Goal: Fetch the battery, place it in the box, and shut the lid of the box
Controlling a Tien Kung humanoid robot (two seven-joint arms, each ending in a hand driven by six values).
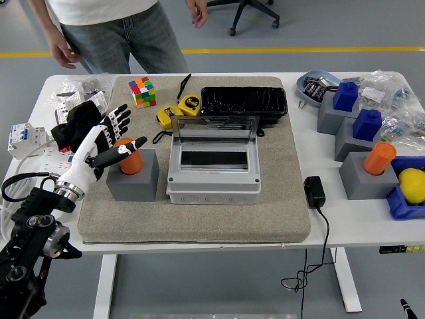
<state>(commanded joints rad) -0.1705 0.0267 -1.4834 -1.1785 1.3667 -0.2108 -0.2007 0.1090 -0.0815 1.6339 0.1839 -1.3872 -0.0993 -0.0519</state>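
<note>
The orange battery (pixel 130 158) stands upright in a grey block (pixel 133 175) at the left of the frame, just left of the grey box (pixel 213 174), whose clear lid (pixel 214 127) is raised. The left robot hand (pixel 106 137) is beside the battery, fingers spread, thumb touching its top; it grasps nothing yet. The fetching step is in hand. Next the fingers must close around the battery and lift it straight up.

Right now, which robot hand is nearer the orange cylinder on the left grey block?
Left. The left hand is at the orange cylinder, its thumb over it; only a fingertip of the right hand is in view.
</note>
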